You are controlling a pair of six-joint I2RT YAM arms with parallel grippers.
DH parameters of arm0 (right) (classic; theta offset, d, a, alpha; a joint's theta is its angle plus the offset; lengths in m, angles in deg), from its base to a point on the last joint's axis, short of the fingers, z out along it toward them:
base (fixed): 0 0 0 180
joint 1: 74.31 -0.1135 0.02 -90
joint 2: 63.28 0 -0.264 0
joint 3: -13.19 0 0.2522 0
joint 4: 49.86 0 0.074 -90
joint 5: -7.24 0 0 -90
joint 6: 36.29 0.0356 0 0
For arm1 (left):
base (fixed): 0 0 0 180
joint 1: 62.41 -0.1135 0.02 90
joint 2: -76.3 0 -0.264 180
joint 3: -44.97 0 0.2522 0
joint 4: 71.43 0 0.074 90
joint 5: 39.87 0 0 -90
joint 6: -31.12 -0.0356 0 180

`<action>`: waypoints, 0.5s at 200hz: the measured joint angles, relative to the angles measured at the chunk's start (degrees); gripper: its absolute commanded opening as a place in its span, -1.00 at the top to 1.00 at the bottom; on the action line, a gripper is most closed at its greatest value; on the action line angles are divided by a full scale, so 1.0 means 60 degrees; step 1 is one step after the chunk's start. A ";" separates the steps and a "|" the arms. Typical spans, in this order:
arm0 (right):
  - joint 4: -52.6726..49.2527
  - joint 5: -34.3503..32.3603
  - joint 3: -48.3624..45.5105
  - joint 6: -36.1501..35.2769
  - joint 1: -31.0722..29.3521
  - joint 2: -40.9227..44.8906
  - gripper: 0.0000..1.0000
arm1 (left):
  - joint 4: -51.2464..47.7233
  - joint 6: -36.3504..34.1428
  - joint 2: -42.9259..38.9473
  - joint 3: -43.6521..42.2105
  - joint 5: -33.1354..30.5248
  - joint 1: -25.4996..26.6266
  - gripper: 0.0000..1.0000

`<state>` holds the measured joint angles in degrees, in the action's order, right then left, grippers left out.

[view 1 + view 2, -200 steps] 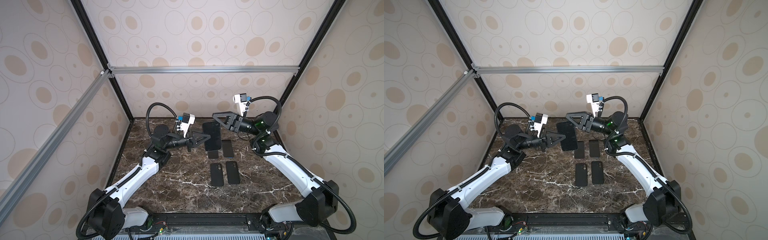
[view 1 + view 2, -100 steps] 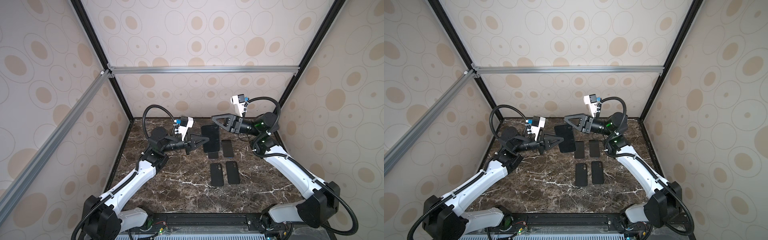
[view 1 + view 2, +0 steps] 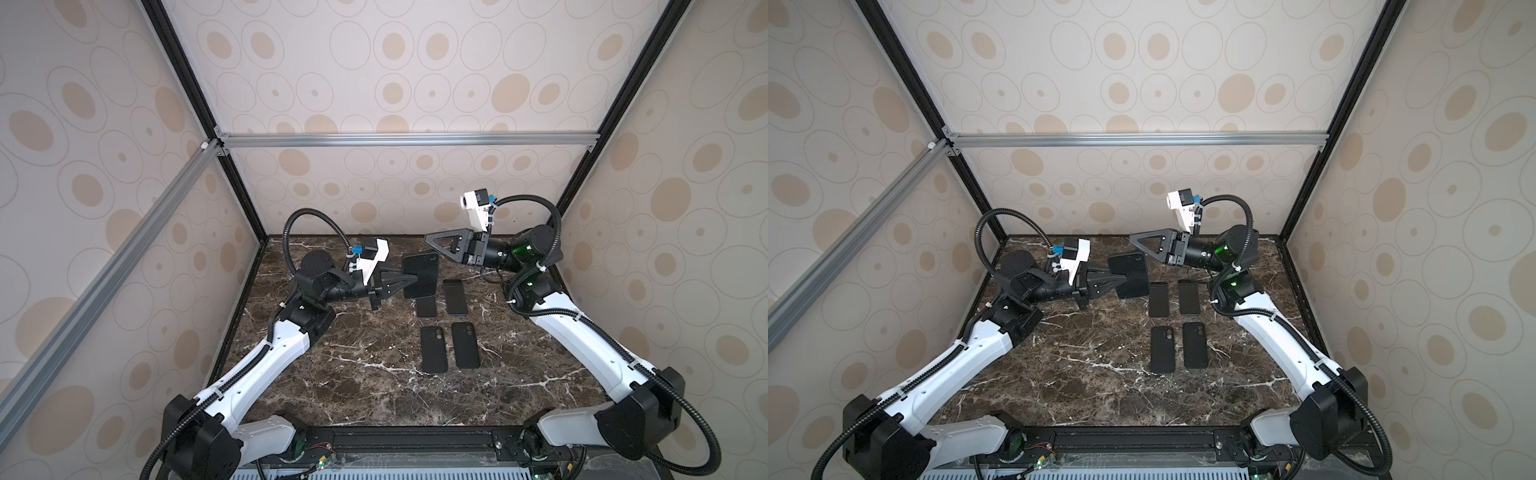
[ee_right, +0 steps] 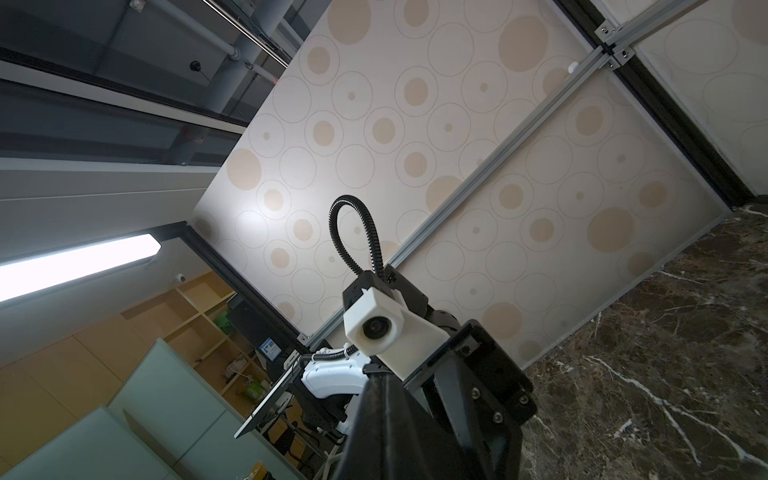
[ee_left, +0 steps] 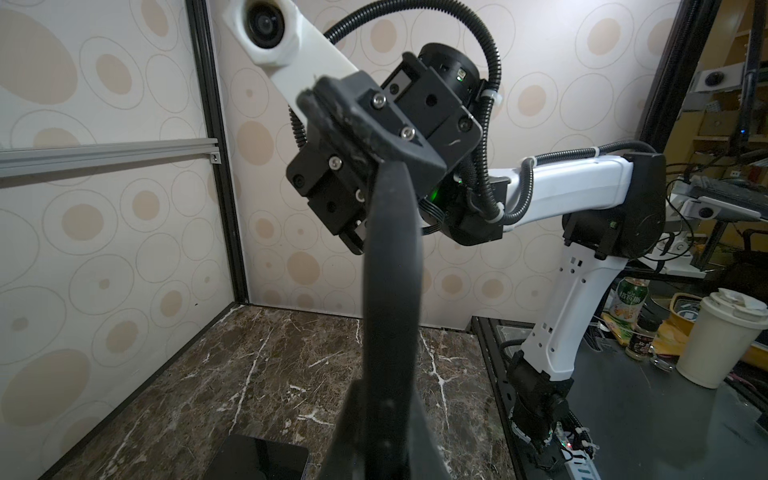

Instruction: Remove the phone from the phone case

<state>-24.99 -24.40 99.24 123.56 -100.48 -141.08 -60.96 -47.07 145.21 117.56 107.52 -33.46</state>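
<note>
My left gripper [image 3: 409, 279] is shut on the side edge of a black phone case [image 3: 419, 276], holding it upright above the back of the marble table [image 3: 374, 395]. In both top views the case [image 3: 1128, 275] turns its matte back and camera cutout toward the camera. The phone is hidden. In the left wrist view the case [image 5: 390, 266] is edge-on and slightly bowed between the left gripper [image 5: 384, 440] fingers. My right gripper [image 3: 428, 238] is shut with nothing in it, just above the case's upper right corner. I cannot tell whether it touches the case.
Under and right of the held case lie two glossy black handsets [image 3: 426, 308] [image 3: 455, 296]. Nearer the front lie two loose black cases [image 3: 434, 349] [image 3: 465, 345]. Patterned walls and black frame posts enclose the table. A horizontal aluminium bar [image 3: 395, 139] crosses the back.
The right gripper has stayed at about the same height near the case's top corner and closed fully. The left gripper still holds the case in nearly the same place.
</note>
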 measured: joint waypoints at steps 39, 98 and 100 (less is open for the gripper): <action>-0.0051 -0.0084 0.0000 -0.0237 -0.0004 0.0091 0.74 | 0.0033 0.0215 0.0011 0.0051 0.0051 0.0000 1.00; 0.0036 -0.0226 -0.0036 -0.0860 -0.0022 0.0299 0.40 | 0.1905 0.1734 0.0102 -0.0266 0.0244 0.0011 1.00; 0.0033 -0.0226 -0.0036 -0.0863 -0.0022 0.0299 0.41 | 0.1953 0.1778 0.0109 -0.0280 0.0248 0.0011 1.00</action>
<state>-24.79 -25.75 99.02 118.38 -100.62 -139.29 -49.25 -36.40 145.86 115.88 109.00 -33.40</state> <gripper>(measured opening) 0.327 0.112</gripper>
